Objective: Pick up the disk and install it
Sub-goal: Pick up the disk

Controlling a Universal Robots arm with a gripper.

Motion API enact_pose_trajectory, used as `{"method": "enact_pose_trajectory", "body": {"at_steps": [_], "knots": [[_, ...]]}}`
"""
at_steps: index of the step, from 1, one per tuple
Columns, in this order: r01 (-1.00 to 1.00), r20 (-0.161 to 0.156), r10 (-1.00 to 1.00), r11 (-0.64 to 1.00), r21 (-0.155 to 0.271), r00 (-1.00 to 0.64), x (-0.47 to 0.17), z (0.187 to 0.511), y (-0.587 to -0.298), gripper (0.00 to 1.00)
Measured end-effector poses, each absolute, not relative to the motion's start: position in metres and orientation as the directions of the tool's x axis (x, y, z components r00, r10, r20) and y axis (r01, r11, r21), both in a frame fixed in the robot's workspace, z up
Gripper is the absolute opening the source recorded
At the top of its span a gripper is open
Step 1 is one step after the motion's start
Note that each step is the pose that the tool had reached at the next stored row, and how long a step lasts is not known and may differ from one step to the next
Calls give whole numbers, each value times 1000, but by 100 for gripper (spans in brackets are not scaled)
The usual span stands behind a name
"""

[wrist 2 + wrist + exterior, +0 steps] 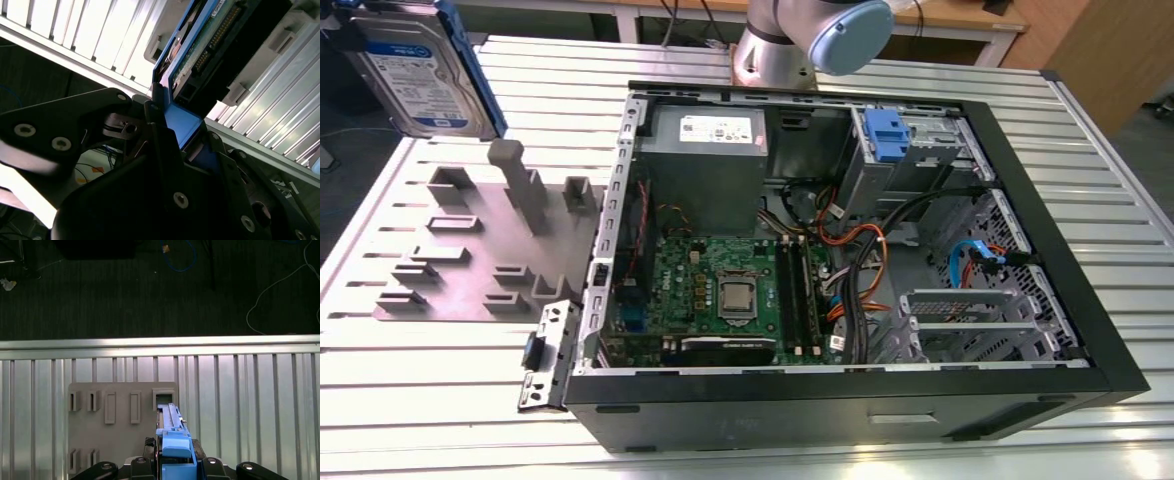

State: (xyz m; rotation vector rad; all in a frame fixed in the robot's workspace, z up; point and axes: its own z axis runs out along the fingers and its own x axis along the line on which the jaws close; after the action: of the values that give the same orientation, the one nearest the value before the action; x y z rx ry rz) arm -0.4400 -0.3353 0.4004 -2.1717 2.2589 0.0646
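The gripper (176, 465) is clamped on the disk (171, 427) at its blue rails, holding it edge-on over the grey slotted plate (115, 440). In the exterior view the disk hangs lifted at ten o'clock from the open computer case (1067, 330); the two are well apart.

We see bright, even light from above on the slatted metal table (1107, 200) in the exterior view, with soft shadow inside the open computer case (854, 400). In the second wrist view the slats glare almost white, while the gripper (172, 131) is a dark, underlit mass. In the first wrist view the table's edge gleams and the floor (150, 290) beyond is dim.
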Motion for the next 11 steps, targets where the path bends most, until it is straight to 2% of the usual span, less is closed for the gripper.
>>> {"method": "enact_pose_trajectory", "body": {"at_steps": [11], "knots": [[-999,-34,-999,39,25,-40,-440,401,-335,36]]}}
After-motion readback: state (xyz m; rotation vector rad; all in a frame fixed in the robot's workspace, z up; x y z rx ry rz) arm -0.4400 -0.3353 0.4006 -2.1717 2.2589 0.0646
